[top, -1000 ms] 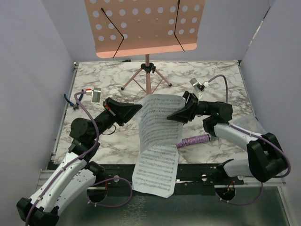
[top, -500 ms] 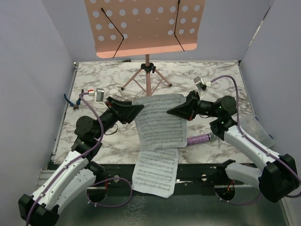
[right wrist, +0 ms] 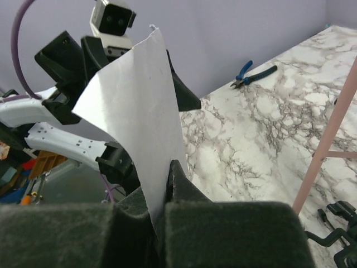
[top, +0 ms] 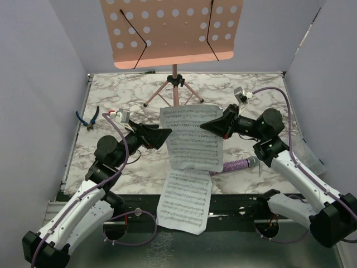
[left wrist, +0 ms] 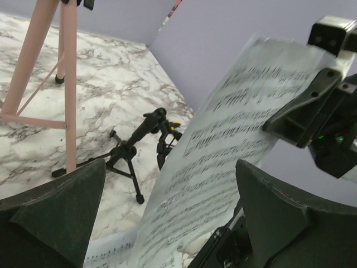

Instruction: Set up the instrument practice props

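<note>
- R tool (top: 207, 127) clenched on sheet-music page (top: 192, 145), one edge only; L tool (top: 165, 134) released, wide.
- Risk: page may sag/twist, slip out, miss pink stand (top: 173, 33) ledge.

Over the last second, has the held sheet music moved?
Yes: the sheet music has shifted back, its top edge closer to the stand legs.

White music page (top: 192, 139) upright near pink stand (top: 167, 56).
</note>
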`<move>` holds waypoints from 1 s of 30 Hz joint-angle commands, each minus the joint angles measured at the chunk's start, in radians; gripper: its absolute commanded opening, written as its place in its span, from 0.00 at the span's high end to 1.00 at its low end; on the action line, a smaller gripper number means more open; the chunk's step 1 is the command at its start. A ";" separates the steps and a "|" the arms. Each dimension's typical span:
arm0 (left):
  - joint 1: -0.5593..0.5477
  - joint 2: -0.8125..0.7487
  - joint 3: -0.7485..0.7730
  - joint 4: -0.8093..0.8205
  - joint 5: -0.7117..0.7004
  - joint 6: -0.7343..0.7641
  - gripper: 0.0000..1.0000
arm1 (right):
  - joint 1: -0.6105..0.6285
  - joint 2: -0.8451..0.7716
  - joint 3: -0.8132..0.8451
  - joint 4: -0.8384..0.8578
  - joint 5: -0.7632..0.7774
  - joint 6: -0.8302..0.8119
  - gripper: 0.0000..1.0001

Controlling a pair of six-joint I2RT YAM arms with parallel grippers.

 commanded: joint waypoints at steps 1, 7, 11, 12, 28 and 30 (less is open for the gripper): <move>-0.002 -0.021 -0.047 -0.051 0.017 0.059 0.01 | 0.005 -0.008 0.067 -0.090 0.054 -0.039 0.99; -0.002 -0.034 -0.117 -0.008 0.065 0.055 0.01 | 0.005 -0.013 0.072 -0.086 0.063 -0.013 0.99; -0.002 -0.051 -0.180 0.100 0.128 0.018 0.01 | 0.005 -0.015 0.078 -0.092 0.069 -0.008 0.99; -0.002 -0.057 -0.189 0.110 0.119 0.009 0.01 | 0.005 -0.015 0.082 -0.100 0.069 -0.012 0.99; -0.002 0.148 -0.165 0.272 0.232 -0.020 0.01 | 0.005 0.019 0.117 -0.100 0.020 0.013 0.99; -0.002 0.192 -0.146 0.306 0.287 -0.025 0.01 | 0.005 0.019 0.108 -0.093 0.025 0.022 0.99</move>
